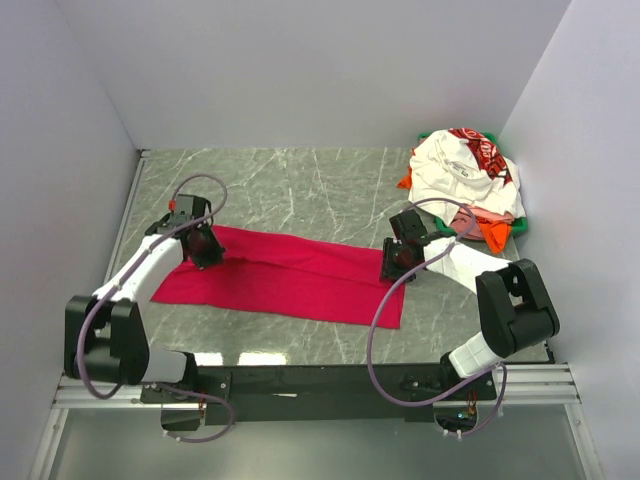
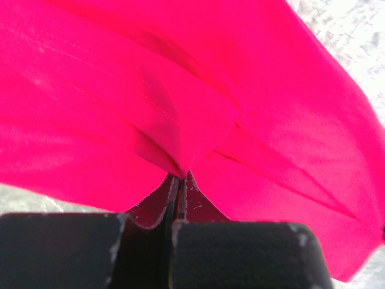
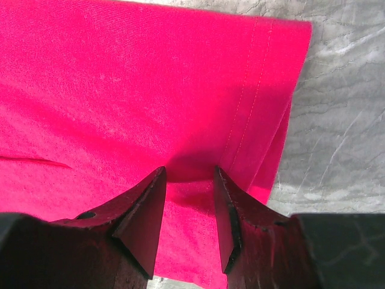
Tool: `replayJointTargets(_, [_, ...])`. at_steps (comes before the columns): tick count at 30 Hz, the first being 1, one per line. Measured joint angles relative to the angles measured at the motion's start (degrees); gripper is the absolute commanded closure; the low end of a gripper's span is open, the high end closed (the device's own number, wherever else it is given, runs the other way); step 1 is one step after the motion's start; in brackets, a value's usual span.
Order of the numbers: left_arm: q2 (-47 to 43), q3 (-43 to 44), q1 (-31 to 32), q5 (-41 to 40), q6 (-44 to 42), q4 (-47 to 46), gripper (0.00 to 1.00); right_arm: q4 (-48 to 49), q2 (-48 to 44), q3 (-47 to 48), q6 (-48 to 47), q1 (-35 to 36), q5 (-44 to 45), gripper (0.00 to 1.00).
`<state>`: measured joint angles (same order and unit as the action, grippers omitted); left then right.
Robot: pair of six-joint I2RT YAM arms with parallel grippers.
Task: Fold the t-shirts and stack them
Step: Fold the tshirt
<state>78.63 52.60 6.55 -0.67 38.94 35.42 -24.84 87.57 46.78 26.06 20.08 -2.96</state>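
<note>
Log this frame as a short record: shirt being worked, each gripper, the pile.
shirt: red t-shirt, long strip flat on the table
left gripper: shut, pinching the strip's left end
right gripper: jaws apart over cloth at the right hem
pile: far right corner, white printed t-shirt on top

Bright, even light; soft shadows; red t-shirt (image 2: 120,90) blurred, oversaturated close-up.
</note>
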Motion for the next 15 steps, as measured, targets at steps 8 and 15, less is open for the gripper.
replayJointTargets(8, [-5.64,-4.42,1.01,1.97,3.41,1.68,0.99,1.11,-0.87,-1.22,0.0,0.0,-0.22,0.55])
replayJointTargets(15, [-8.44,-7.23,2.6,3.58,5.66,3.98,0.61,1.38,-0.92,-1.36,0.0,0.0,-0.5,0.55])
